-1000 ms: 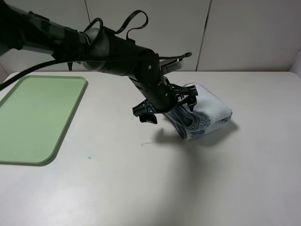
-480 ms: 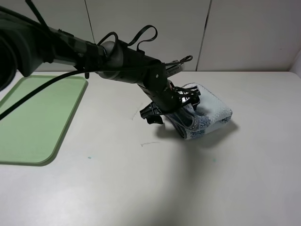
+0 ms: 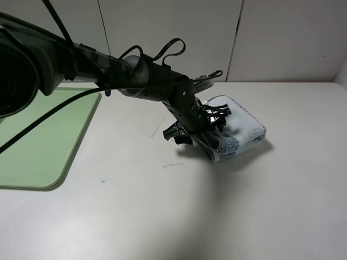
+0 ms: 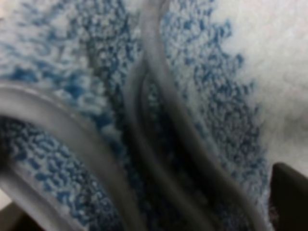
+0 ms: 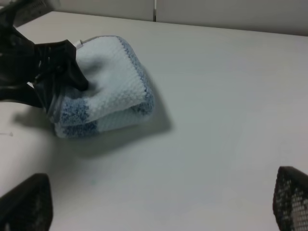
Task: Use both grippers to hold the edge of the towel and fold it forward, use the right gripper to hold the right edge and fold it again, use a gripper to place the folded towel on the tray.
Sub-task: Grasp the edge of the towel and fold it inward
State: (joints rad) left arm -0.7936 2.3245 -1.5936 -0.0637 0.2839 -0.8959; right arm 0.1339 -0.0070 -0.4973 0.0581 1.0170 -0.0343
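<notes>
since a second ago the left gripper (image 3: 209, 129) has pushed farther into the open end of the folded towel (image 3: 241, 130), and its arm now stretches lower across the table (image 3: 162, 216) from the upper left.

one towel sits right of the table's centre, folded into a thick bundle of white and blue-grey terry, its layered end facing the left gripper. one black finger (image 5: 72, 72) presses on top of the bundle, and the rest of the gripper sits against the folded end. the fingers bracket the towel's layers, but the views do not settle whether they are clamped on it or only set around it.

in the left wrist view the cloth fills nearly everything: blue-flecked loops and several grey hem lines (image 4: 159, 96) curving side by side, with a dark fingertip (image 4: 291, 192) at one corner.

one pale-green tray (image 3: 38, 141) lies flat at the table's left side, well apart from the towel.

the right gripper (image 5: 159, 207) is away from the towel; its two mesh-patterned fingertips (image 5: 291, 197) stand wide apart with only bare table between them.

two arms, one towel, one tray.
</notes>
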